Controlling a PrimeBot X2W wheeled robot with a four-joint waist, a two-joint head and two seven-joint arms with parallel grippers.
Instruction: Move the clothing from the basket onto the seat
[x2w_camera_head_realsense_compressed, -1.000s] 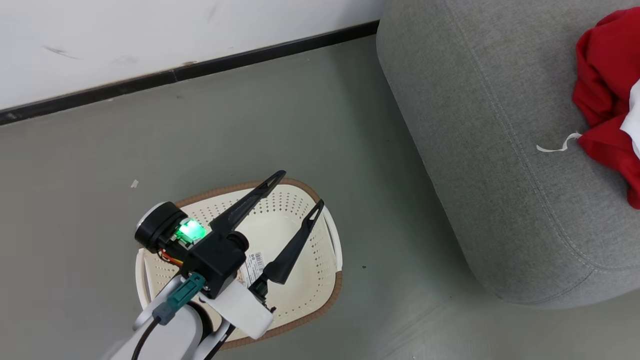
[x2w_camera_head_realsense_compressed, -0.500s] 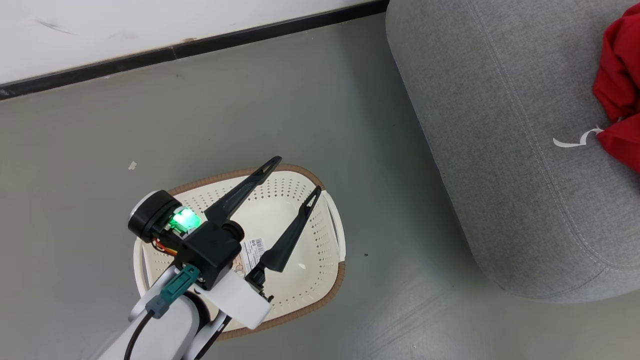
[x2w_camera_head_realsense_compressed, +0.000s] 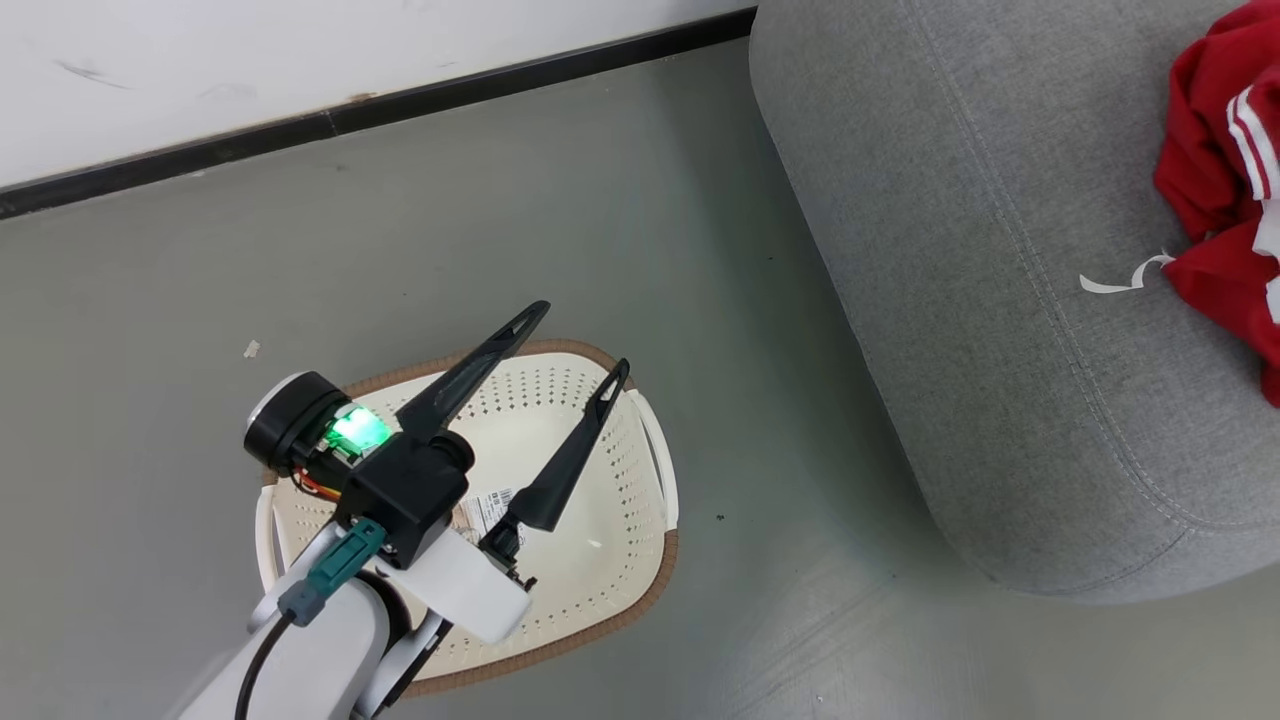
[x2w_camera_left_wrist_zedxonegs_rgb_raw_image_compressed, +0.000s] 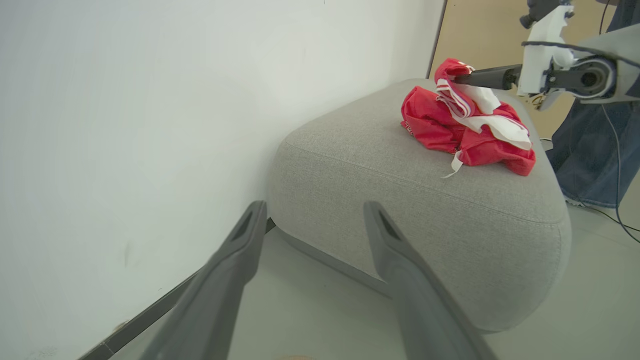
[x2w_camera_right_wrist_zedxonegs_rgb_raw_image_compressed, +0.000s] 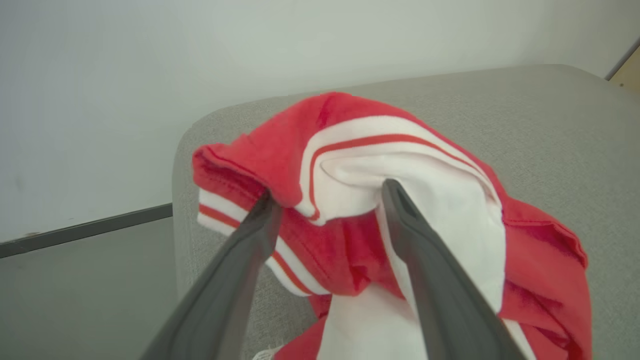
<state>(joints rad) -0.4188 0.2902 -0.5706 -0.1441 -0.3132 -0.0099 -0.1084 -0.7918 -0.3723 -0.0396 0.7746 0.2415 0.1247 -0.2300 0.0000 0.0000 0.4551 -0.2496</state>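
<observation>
In the head view, at lower left, the left gripper (x2w_camera_head_realsense_compressed: 580, 337) hangs over the basket (x2w_camera_head_realsense_compressed: 625, 530) with its two dark fingers spread wide, holding nothing and touching nothing. The basket stands on the grey floor (x2w_camera_head_realsense_compressed: 620, 230), only a barcode sticker (x2w_camera_head_realsense_compressed: 487, 505) on its bottom. To the right, well apart from the basket, the seat (x2w_camera_head_realsense_compressed: 960, 300) takes up the upper right of the frame. The clothing (x2w_camera_head_realsense_compressed: 1215, 190) lies heaped on it at the right edge, a white tag (x2w_camera_head_realsense_compressed: 1110, 280) trailing left across the grey fabric

In the left wrist view that gripper's (x2w_camera_left_wrist_zedxonegs_rgb_raw_image_compressed: 315, 207) fingers stand apart at bottom centre, the seat (x2w_camera_left_wrist_zedxonegs_rgb_raw_image_compressed: 450, 200) beyond them. At upper right the right gripper (x2w_camera_left_wrist_zedxonegs_rgb_raw_image_compressed: 460, 78) reaches in from the right, its tip buried in the peak of the clothing (x2w_camera_left_wrist_zedxonegs_rgb_raw_image_compressed: 435, 125) heap

In the right wrist view the right gripper (x2w_camera_right_wrist_zedxonegs_rgb_raw_image_compressed: 330, 192) has its jaws parted wide. A fold of red and white striped clothing (x2w_camera_right_wrist_zedxonegs_rgb_raw_image_compressed: 280, 155) drapes over both fingertips (x2w_camera_right_wrist_zedxonegs_rgb_raw_image_compressed: 392, 192) and bulges between them, touching both, not pinched
</observation>
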